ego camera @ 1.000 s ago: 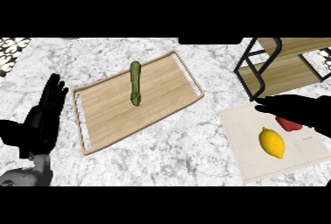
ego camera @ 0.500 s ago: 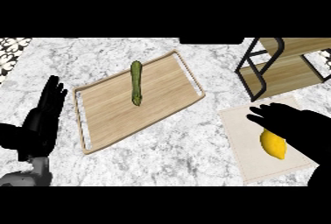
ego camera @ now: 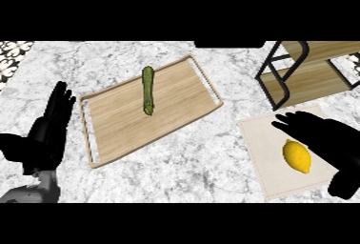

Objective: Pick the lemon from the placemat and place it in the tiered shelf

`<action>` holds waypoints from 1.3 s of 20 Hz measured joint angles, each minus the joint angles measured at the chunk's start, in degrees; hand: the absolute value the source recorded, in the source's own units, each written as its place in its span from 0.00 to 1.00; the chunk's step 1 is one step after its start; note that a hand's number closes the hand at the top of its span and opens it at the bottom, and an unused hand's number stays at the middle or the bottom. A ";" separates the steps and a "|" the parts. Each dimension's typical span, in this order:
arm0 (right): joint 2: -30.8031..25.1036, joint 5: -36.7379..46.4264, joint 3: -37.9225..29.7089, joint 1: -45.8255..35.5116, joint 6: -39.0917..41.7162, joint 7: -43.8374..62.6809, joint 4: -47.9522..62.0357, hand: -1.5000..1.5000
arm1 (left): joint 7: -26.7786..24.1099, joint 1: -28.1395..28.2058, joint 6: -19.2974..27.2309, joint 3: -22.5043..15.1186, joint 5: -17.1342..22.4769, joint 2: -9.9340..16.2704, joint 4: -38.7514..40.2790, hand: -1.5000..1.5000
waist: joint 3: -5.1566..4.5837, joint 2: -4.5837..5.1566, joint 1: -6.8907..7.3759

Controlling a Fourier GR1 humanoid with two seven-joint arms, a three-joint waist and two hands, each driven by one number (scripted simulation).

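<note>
Head view showed the right hand (ego camera: 325, 138), fingers spread, hovering beside the lemon (ego camera: 296, 156) on the placemat (ego camera: 271, 143). Grasping appeared next, calling for fingers to curl round it.

Bright, even light is falling over the marble tabletop (ego camera: 183, 167) with no glare showing. Shadows are staying faint and soft. Each black robot hand is reading as a flat dark shape, surface detail getting lost in it.
</note>
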 measured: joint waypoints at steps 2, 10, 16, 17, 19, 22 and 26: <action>1.19 2.48 0.18 0.33 -1.32 -1.81 2.34 0.00 | 0.44 0.29 -0.57 0.56 -0.07 -0.06 -0.88 0.50 | -0.01 0.00 0.04; 4.50 9.26 -0.89 1.86 -4.67 -7.98 8.54 0.00 | -0.90 1.39 -2.59 1.82 -1.02 -1.63 -0.25 0.50 | -0.01 0.00 -0.01; 8.47 13.02 -2.21 0.64 -7.96 -12.84 14.98 0.00 | 0.04 1.33 -3.38 2.53 -2.06 -2.63 -0.96 0.50 | -0.01 0.00 0.06; 8.96 13.64 -2.41 1.10 -8.80 -13.56 15.46 0.00 | 0.63 0.72 -3.48 2.82 -2.19 -2.62 -0.93 0.50 | -0.01 0.00 0.03; 9.82 14.74 -3.26 0.74 -9.17 -14.88 16.61 0.00 | 0.80 0.03 -4.01 3.60 -2.23 -2.68 -0.59 0.50 | 0.00 0.00 0.00; 11.19 16.39 -3.79 0.03 -9.19 -16.13 18.46 0.00 | 1.62 0.37 -3.92 3.49 -3.22 -3.35 -1.49 0.50 | -0.01 -0.01 0.03; 13.10 19.04 -3.67 -0.19 -9.22 -16.80 20.47 0.00 | 1.68 0.07 -4.33 3.82 -3.80 -4.03 -1.45 0.50 | -0.02 -0.01 0.02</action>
